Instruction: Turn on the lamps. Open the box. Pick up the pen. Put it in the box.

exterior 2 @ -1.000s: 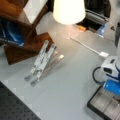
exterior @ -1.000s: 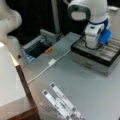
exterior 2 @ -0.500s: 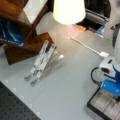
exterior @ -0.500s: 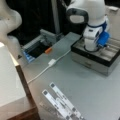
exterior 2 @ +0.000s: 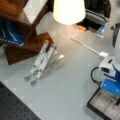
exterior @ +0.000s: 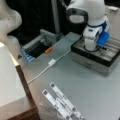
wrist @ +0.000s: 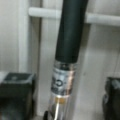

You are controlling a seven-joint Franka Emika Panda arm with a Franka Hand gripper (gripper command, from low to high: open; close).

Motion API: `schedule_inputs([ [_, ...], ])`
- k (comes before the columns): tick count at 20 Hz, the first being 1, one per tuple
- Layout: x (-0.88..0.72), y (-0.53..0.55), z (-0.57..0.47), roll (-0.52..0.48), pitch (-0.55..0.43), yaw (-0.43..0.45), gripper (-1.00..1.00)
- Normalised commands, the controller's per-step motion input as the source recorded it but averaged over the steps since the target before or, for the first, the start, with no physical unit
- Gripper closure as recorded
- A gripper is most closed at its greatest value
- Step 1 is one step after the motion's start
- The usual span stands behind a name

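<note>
Down inside the open case, the gripper (wrist: 62,107) is low over the grey dividers, its two dark fingers (wrist: 17,92) standing apart on either side of the thin black pen with a pale band (wrist: 67,50). Whether they pinch it or have let go I cannot tell; the pen sits between them, not visibly touched. Its long axis runs straight away from the hand, nearly upright in the wrist view, across a pale rib of the wide flat box with grey metal sides (exterior: 100,62). In both front views the white-and-blue wrist hangs over that box (exterior 2: 100,105), lid off. The cream lampshade (exterior 2: 68,11) glows. White bars with dark marks (exterior: 62,102) lie close together.
</note>
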Motion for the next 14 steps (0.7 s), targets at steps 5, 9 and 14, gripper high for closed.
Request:
schedule_inputs([
  [5,-0.11,-0.03,-0.04,-0.114,-0.093,0.046,-1.0],
  [9,-0.1,-0.04,0.05,-0.103,-0.063,0.07,-1.0],
  [14,-0.14,-0.1,0.22,-0.098,0.024,0.122,-1.0],
])
